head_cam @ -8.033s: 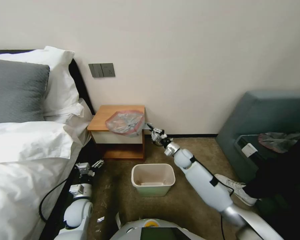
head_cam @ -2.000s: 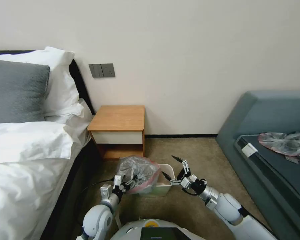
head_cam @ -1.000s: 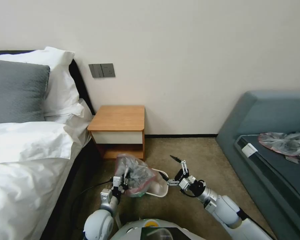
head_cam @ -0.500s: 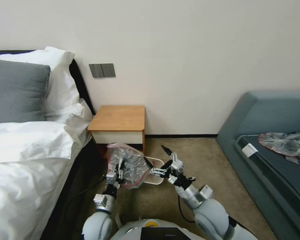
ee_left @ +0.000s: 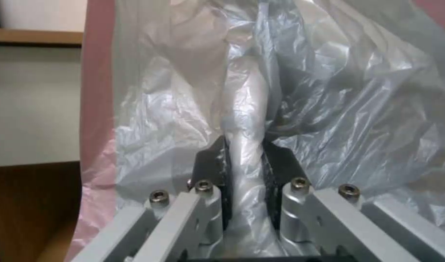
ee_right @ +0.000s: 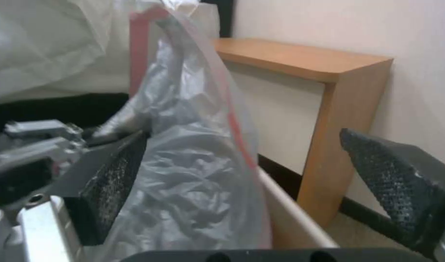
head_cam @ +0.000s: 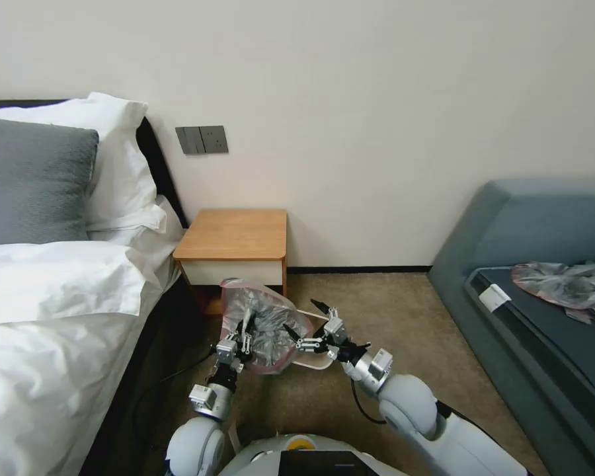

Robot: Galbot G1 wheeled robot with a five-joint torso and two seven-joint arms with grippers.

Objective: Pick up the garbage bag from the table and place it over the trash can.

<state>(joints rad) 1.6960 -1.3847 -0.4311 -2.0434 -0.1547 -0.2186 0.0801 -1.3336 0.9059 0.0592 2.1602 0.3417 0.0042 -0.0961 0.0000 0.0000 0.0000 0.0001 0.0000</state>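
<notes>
The garbage bag (head_cam: 261, 325), wrinkly grey with a pink rim, hangs in the air in front of the table (head_cam: 235, 235), just over the trash can. My left gripper (head_cam: 240, 344) is shut on a fold of the bag (ee_left: 329, 109), and its dark pads (ee_left: 217, 163) squeeze the plastic. Just right of the bag, my right gripper (head_cam: 301, 316) is open, and the bag's pink edge (ee_right: 183, 174) lies between its fingers (ee_right: 392, 174). Of the cream trash can only a piece of rim (head_cam: 314, 362) shows below the bag, with the same rim (ee_right: 290, 214) under the right gripper.
A bed with white linen (head_cam: 53, 311) runs along the left, close to my left arm. At the right stands a grey-blue sofa (head_cam: 529, 225) with other flat plastic bags (head_cam: 565, 283) on it. A black cable (head_cam: 172, 377) hangs in a loop from my left arm beside the bed.
Eight seconds ago the bag lay on the table; now it hangs over the can. In the last half second my right gripper dropped lower against the bag, and bag and left gripper shifted slightly right.
</notes>
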